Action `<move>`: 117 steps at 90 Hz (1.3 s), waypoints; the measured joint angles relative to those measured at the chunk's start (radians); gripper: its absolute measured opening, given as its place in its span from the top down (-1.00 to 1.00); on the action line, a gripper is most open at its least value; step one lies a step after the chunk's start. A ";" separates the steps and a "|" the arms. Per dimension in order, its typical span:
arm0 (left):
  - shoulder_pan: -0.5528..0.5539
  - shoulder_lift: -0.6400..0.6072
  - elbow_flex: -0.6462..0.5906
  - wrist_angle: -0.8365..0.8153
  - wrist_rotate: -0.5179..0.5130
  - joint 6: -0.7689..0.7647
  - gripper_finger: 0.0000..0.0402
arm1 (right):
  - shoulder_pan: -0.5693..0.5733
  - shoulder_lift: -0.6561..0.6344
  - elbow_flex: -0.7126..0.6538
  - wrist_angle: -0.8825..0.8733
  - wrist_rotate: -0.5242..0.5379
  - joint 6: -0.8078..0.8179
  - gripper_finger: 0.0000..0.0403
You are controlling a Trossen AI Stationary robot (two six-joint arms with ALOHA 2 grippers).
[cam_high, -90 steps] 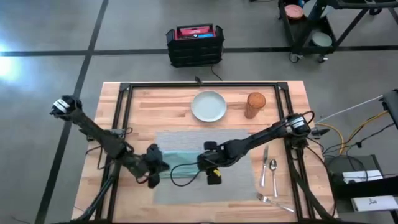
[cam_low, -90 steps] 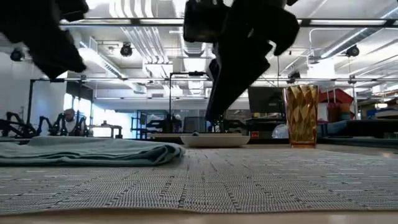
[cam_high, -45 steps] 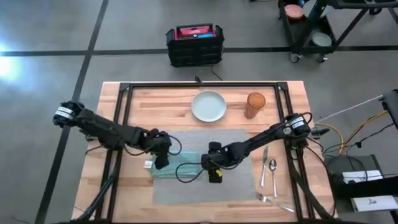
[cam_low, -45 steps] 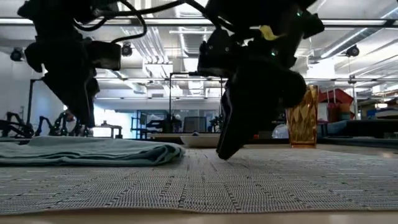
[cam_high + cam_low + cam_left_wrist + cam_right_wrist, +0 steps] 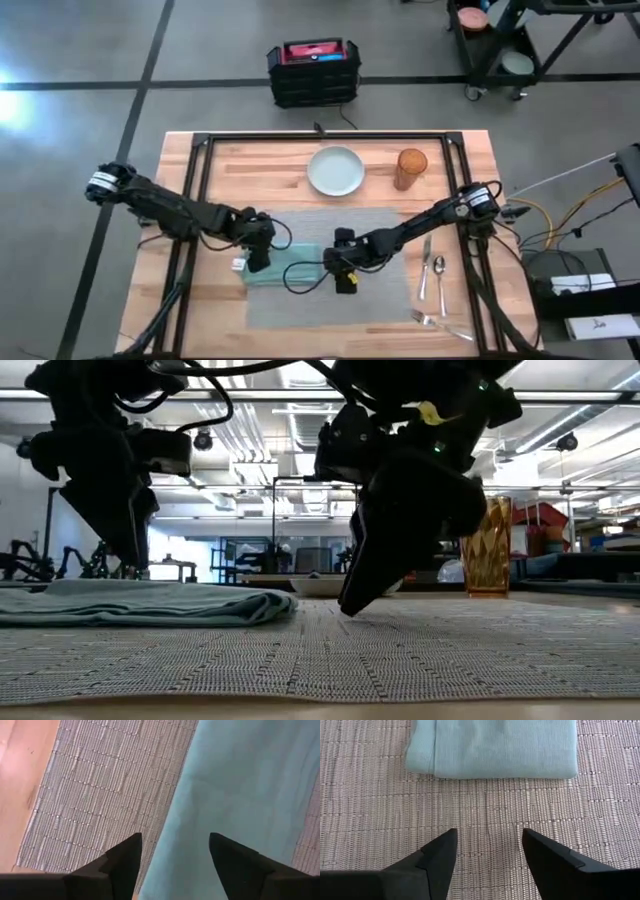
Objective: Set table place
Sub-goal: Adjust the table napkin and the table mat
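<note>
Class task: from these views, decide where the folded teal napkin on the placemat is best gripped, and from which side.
Probably the napkin at its thick folded edge, from above. It lies flat on the placemat, so only that raised fold gives open fingers purchase.

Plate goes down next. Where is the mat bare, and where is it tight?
The mat is bare between the right gripper and the spoon and forks. Its left part is tight: the napkin lies there, with the left gripper over it and the right gripper beside it.
</note>
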 joint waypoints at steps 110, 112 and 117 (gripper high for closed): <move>0.000 0.000 0.005 0.017 -0.002 0.022 0.03 | 0.000 0.000 -0.001 0.000 0.000 0.000 -0.09; 0.000 0.000 0.010 0.015 -0.002 0.025 0.04 | 0.000 0.000 -0.001 0.000 0.000 0.000 -0.09; 0.000 -0.001 0.026 0.015 -0.002 0.026 0.06 | -0.001 0.000 -0.001 0.001 0.000 0.000 -0.07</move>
